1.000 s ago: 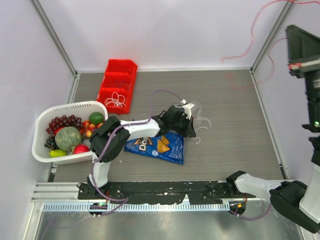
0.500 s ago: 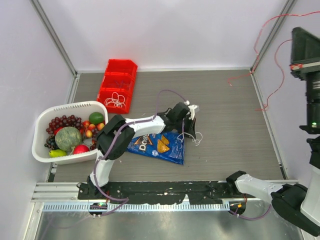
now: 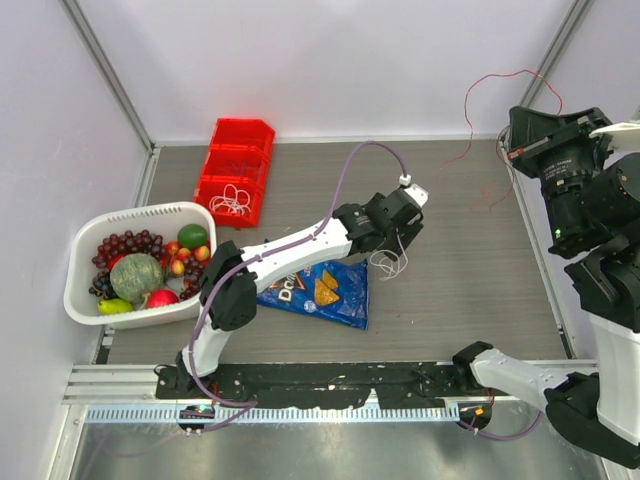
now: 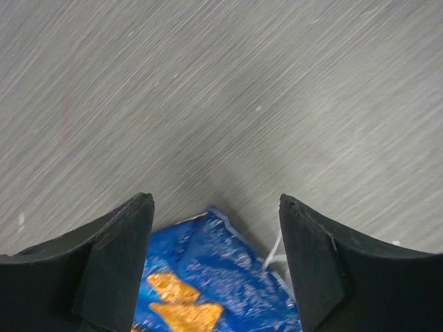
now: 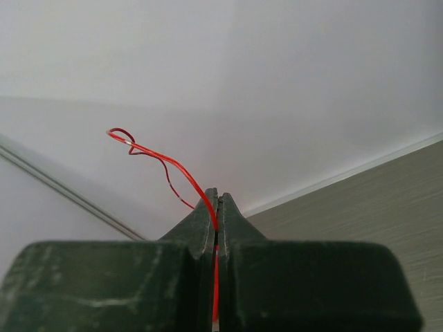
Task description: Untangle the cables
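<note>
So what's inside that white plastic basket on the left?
The white plastic basket holds fruit: dark purple grapes, a ridged green melon, a round green fruit and a red apple. Whatever lies beneath them is covered.

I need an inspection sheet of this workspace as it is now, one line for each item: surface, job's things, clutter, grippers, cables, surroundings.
surface: grey wood-grain table; no spill seen.
job's things: white cable lies loose on the table by the chip bag's corner; red cable is pinched in the right gripper; white loops sit in the red bin.
clutter: blue chip bag; white basket with fruit, far left.
grippers: left gripper open, nothing between the fingers, above the bag's edge; right gripper shut on the red cable, raised at the right.
cables: purple hose arches over the left arm.
surroundings: pale walls; nothing else seen.
</note>
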Controlling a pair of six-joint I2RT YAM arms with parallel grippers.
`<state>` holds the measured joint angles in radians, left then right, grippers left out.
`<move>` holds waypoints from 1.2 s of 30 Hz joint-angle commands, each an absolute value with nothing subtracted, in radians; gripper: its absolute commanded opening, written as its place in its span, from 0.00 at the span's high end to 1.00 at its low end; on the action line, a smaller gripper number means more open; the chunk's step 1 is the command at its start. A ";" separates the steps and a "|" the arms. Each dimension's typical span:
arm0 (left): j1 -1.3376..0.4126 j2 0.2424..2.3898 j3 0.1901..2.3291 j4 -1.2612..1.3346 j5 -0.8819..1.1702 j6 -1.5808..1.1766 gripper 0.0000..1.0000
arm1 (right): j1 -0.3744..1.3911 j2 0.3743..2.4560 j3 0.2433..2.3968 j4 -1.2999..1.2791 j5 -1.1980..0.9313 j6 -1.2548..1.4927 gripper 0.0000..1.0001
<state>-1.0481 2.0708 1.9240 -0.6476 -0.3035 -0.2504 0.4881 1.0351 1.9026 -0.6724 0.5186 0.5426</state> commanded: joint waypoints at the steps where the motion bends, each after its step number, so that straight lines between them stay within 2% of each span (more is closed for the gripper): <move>1: -1.063 2.040 1.905 -0.743 -0.471 -0.143 0.21 | 0.489 1.014 1.916 -0.664 0.583 0.517 0.99; 4: -1.078 2.016 1.916 -0.741 -0.495 -0.101 0.21 | 0.491 1.029 1.901 -0.712 0.629 0.505 0.99; 7: -1.077 2.078 2.061 -0.894 -0.511 -0.115 0.24 | 0.488 1.034 1.853 -0.791 0.687 0.503 0.99; 8: -1.075 2.098 2.101 -0.944 -0.459 -0.121 0.24 | 0.491 1.038 1.850 -0.814 0.702 0.508 0.99; 11: -1.039 2.102 2.114 -1.012 -0.162 -0.182 0.25 | 0.489 1.086 1.836 -0.969 0.796 0.541 0.99; 14: -0.994 2.024 1.937 -0.855 0.328 -0.195 0.22 | 0.489 1.092 1.783 -1.015 0.808 0.546 0.99; 16: -0.974 1.970 1.821 -0.714 0.487 -0.270 0.21 | 0.488 1.091 1.750 -1.022 0.805 0.551 0.99; 18: -0.948 1.962 1.796 -0.680 0.552 -0.336 0.22 | 0.486 1.097 1.743 -1.037 0.798 0.548 0.99; 21: -0.914 2.012 1.864 -0.823 0.549 -0.364 0.24 | 0.485 1.135 1.735 -1.087 0.816 0.538 0.99; 24: -0.899 2.066 1.953 -0.975 0.444 -0.414 0.29 | 0.453 1.152 1.668 -1.115 0.802 0.534 0.99; 27: -0.897 2.056 1.938 -0.973 0.362 -0.546 0.31 | 0.382 1.166 1.530 -1.111 0.660 0.537 0.99; 30: -0.897 2.043 1.913 -0.948 0.365 -0.647 0.34 | 0.222 1.195 1.390 -1.080 0.385 0.535 0.99; 32: -0.897 2.030 1.904 -0.945 0.338 -0.667 0.35 | 0.155 1.213 1.271 -1.062 0.292 0.532 0.99; 36: -0.893 1.993 1.885 -0.930 0.293 -0.684 0.43 | 0.126 1.224 1.171 -1.023 0.345 0.502 1.00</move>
<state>-0.8940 2.0617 1.9022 -0.9348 0.3397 -0.6121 0.1413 1.2427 1.2263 -1.0630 0.4057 0.5247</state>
